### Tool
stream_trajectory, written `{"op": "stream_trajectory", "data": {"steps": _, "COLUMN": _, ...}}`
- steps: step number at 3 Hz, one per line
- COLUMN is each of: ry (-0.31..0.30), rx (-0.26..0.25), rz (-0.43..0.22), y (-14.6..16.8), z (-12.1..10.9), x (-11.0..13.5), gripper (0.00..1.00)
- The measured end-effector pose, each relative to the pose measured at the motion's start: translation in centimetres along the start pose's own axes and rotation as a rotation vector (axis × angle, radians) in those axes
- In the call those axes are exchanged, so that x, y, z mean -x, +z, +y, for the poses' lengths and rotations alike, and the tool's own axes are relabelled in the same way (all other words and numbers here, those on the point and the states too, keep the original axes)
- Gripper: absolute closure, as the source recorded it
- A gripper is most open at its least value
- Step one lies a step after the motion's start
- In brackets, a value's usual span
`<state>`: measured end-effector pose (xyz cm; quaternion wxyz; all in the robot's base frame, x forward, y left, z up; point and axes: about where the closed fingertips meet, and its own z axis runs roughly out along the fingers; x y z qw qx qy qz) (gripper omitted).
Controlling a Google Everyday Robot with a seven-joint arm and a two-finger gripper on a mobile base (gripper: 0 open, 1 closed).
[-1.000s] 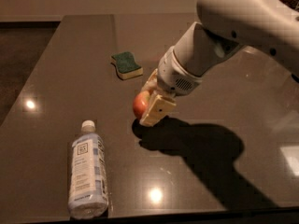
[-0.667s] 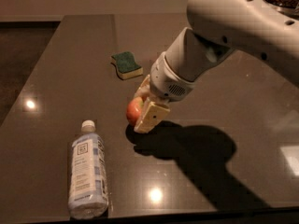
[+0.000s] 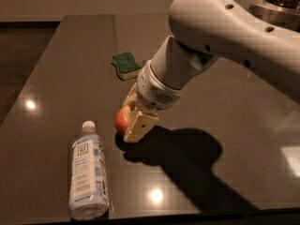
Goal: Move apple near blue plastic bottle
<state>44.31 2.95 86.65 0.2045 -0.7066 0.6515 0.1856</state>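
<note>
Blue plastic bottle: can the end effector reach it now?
Probably yes: the end effector, opening around the small round red apple, is close to the clear blue-labelled plastic bottle, with only dark tabletop between.

The blue plastic bottle (image 3: 87,175) lies on its side on the tabletop (image 3: 61,78). It has a clear body, a pale blue-and-white label facing up, and a white cap at its far end. The apple (image 3: 122,120) is small and round, red with a yellowish patch. It is near the bottle's cap, just to the cap's right and apart from it. The tool (image 3: 131,121) has it between cream fingers; whether it touches the tabletop cannot be told.
</note>
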Motion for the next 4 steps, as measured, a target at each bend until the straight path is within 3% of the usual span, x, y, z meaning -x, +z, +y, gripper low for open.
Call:
{"op": "stream_trajectory", "data": {"steps": 1, "ry": -0.009, "rx": 0.025, "rz": 0.0, "y": 1.09, "z": 0.61, "x": 0.64, "gripper": 0.54}}
{"op": "stream_trajectory", "data": {"steps": 3, "ry": -0.018, "rx": 0.036, "rz": 0.001, "y": 1.51, "z": 0.97, "x": 0.97, "gripper": 0.08}}
{"op": "stream_trajectory", "data": {"steps": 4, "ry": -0.02, "rx": 0.036, "rz": 0.002, "y": 1.5, "z": 1.04, "x": 1.05, "gripper": 0.0}}
